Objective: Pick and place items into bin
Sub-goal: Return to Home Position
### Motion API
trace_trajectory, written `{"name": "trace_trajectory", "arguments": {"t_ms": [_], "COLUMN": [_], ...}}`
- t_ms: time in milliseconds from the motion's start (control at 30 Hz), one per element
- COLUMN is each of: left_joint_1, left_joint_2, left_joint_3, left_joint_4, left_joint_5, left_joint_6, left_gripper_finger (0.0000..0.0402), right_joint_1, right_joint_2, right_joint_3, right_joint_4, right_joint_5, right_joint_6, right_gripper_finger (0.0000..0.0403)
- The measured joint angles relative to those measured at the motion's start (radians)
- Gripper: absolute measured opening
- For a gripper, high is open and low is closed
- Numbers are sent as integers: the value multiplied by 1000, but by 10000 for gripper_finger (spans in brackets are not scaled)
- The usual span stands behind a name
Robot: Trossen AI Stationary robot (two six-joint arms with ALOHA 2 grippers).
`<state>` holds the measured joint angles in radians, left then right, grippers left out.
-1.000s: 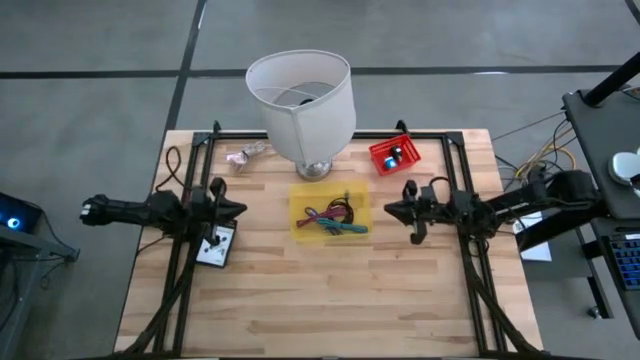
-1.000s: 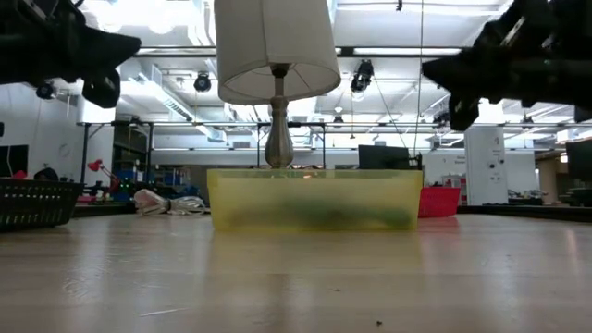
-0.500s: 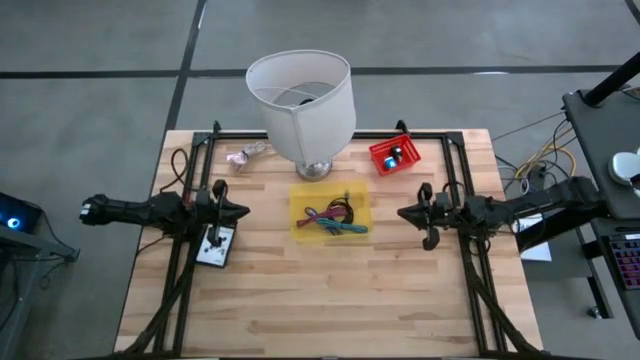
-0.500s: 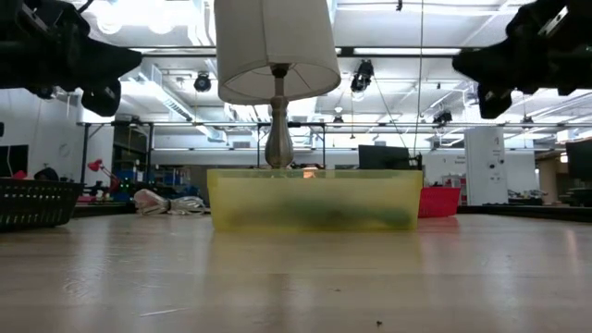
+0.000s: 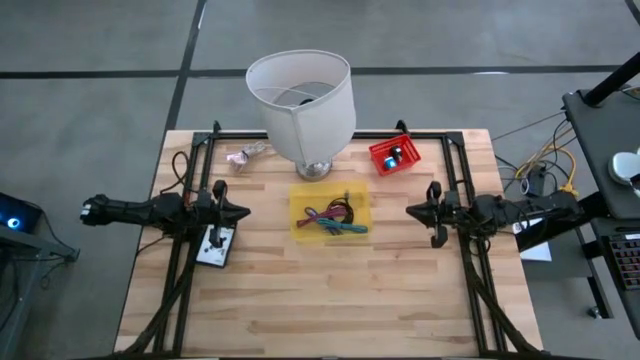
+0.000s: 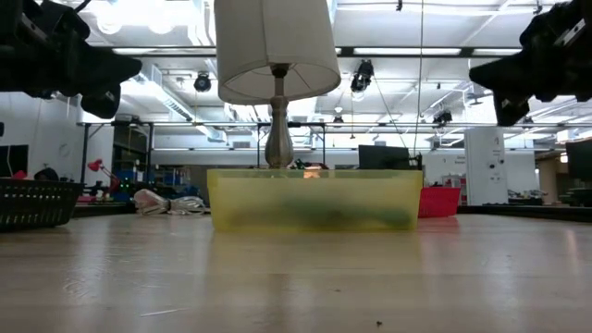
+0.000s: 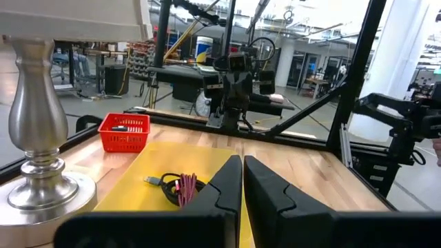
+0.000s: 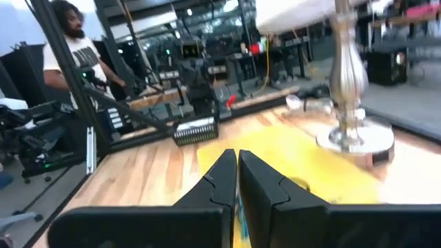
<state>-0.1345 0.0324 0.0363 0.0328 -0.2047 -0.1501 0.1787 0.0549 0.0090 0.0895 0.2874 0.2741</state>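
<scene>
Both closed: left gripper (image 5: 243,212), right gripper (image 5: 410,212)

The wooden counter (image 5: 300,300) carries a lamp (image 5: 312,125), a yellow tray (image 5: 301,233), a red basket (image 5: 379,153), a black bin (image 5: 214,265) and a crumpled wrapper (image 5: 245,155).

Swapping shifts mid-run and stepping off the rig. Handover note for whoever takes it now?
Left gripper: shut, empty, above the table's left side near the black bin.
Right gripper: shut, empty, above the right side, clear of everything.
The black bin holds a white box. The yellow tray at centre holds the magenta cable bundle, teal cable bundle and black cable.
Done: the box is binned.
Left: a crumpled wrapper lies loose beside the lamp; whether it or the tray's contents go in a bin is unclear.
</scene>
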Motion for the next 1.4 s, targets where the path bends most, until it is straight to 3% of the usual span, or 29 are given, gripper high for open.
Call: {"name": "trace_trajectory", "arguments": {"t_ms": [167,1400], "left_joint_1": [0,0], "left_joint_2": [-2,22], "left_joint_3": [0,-30], "left_joint_4": [-4,12], "left_joint_5": [1,32], "left_joint_6": [1,0], "left_gripper_finger": [0,0], "right_joint_1": [0,-2], "right_joint_2": [-56,-33], "right_joint_3": [2,2], "right_joint_4": [-42,-42], "right_joint_5": [-13,-16], "right_joint_6": [8,-49], "right_gripper_finger": [8,8]}}
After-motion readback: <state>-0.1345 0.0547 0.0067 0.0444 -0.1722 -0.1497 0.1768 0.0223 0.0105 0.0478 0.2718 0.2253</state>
